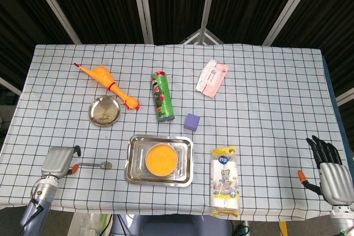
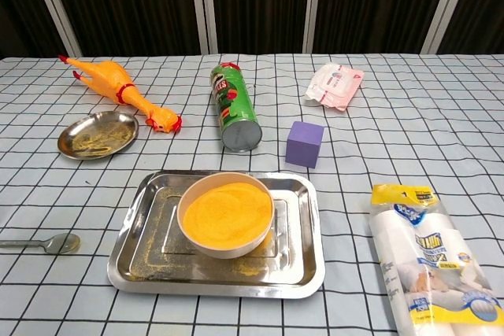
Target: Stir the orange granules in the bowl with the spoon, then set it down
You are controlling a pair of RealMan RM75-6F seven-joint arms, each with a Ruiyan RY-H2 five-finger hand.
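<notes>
Spoon (image 1: pixel 97 164): we judge it light, stiff, slippery; take its handle left of bowl (image 1: pixel 161 159). Left hand (image 1: pixel 57 161) fingers' state unclear; right hand (image 1: pixel 331 174) fingers spread, empty.

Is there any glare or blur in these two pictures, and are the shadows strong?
Head view: sharp, even light, faint shadows; the left hand and right hand show clearly. Chest view: also sharp; soft reflections on the metal tray and small plate, with only a weak shadow under the purple cube.
</notes>
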